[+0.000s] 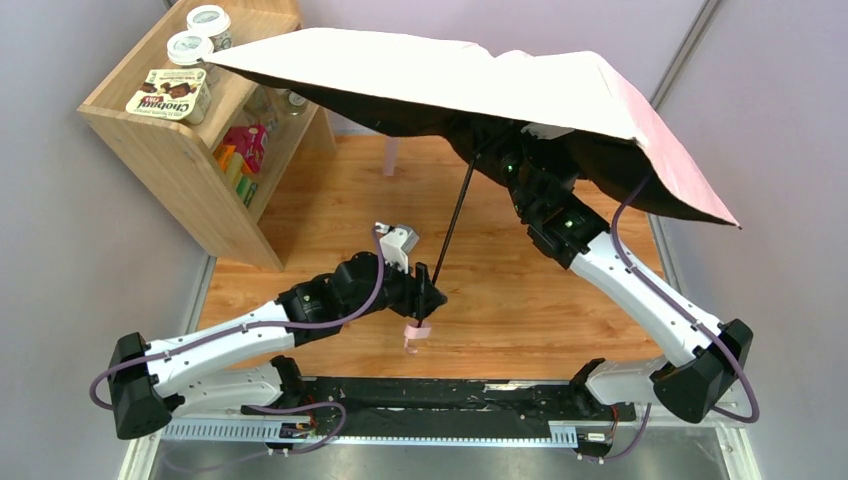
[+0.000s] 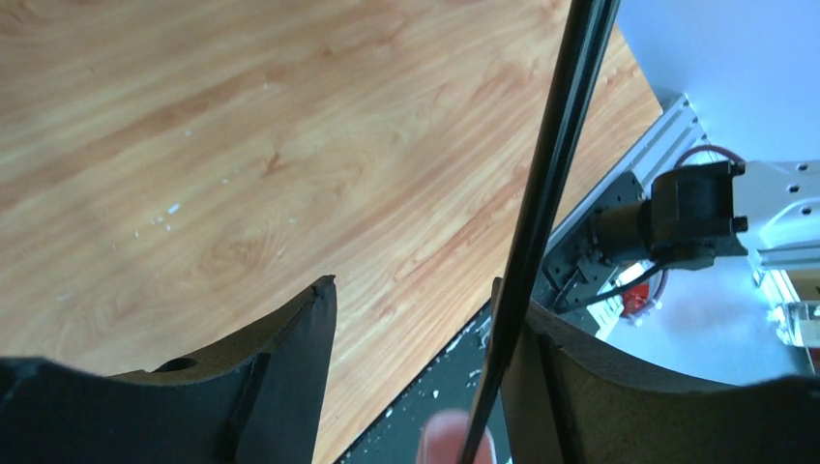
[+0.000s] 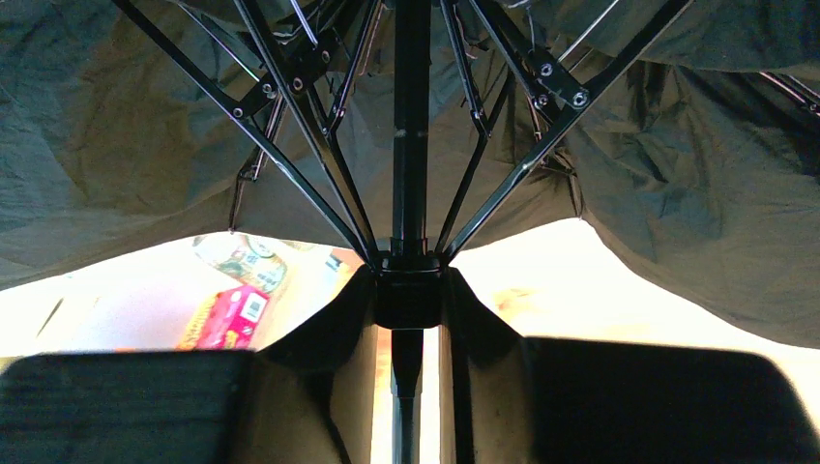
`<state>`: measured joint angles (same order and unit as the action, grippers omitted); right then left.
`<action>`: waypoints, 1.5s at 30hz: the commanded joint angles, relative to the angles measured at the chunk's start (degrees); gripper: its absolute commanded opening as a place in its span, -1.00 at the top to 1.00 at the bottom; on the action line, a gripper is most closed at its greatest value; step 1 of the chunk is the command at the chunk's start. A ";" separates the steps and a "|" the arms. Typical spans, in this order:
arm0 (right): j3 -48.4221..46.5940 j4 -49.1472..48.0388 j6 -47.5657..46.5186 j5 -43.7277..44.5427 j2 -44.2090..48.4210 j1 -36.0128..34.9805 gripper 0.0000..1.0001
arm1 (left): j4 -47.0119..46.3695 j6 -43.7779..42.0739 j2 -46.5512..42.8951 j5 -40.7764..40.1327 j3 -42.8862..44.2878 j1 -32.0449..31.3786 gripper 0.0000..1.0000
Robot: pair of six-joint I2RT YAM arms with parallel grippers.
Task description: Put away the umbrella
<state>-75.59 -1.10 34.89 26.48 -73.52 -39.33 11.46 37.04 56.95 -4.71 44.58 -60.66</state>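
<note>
The umbrella (image 1: 480, 80) stands open over the back of the table, pale pink on top and black underneath. Its thin black shaft (image 1: 455, 215) slants down to my left gripper (image 1: 432, 290), with the small pink handle (image 1: 417, 335) hanging just below. In the left wrist view the jaws stand apart around the shaft (image 2: 551, 174), which leans on the right finger (image 2: 527, 387); my left gripper (image 2: 414, 283) is open. Under the canopy my right gripper (image 3: 409, 273) is shut on the black sliding collar (image 3: 411, 300) where the ribs (image 3: 319, 145) meet the shaft.
A wooden shelf unit (image 1: 170, 140) stands at the back left, with yoghurt cups (image 1: 208, 20) and a Chobani pack (image 1: 170, 92) on top and a pink box (image 1: 245, 145) inside. The canopy's left tip nearly reaches it. A black and metal rail (image 1: 430, 395) runs along the near edge.
</note>
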 commanded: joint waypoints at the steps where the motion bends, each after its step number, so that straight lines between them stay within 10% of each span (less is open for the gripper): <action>1: -5.79 -3.46 -9.13 3.58 -1.89 -0.13 1.00 | -4.08 3.12 -2.36 3.57 -3.09 0.11 -0.31; 6: -8.34 -2.77 -14.14 3.75 -3.21 -0.48 1.00 | -5.66 3.22 -1.32 1.11 -3.71 0.11 -0.09; 11: -9.31 -0.66 -14.85 3.49 -2.69 -1.18 1.00 | -4.87 -1.25 7.03 -0.91 2.96 0.37 0.90; 13: -9.57 0.83 -15.90 2.79 -2.42 -2.06 1.00 | -4.78 -2.93 9.40 -2.92 6.04 0.46 1.00; 22: 20.21 -5.03 -9.77 14.39 7.95 -18.85 1.00 | -9.96 -7.25 8.54 2.32 15.10 6.79 1.00; 32: 10.39 -8.56 -17.84 17.82 3.03 -17.01 1.00 | -14.45 -1.00 6.33 6.64 6.58 6.79 0.99; 38: 7.75 -9.18 -18.11 17.73 2.68 -15.69 1.00 | -11.10 2.42 2.38 6.63 0.52 6.87 -0.12; 45: 5.81 -9.62 -18.46 16.41 1.18 -15.60 1.00 | -18.93 5.86 0.53 9.18 -7.05 6.79 -0.31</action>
<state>-66.24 -5.19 17.91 42.02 -72.20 -55.00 -2.90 41.36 56.99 1.52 37.60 -53.65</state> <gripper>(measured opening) 0.246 0.653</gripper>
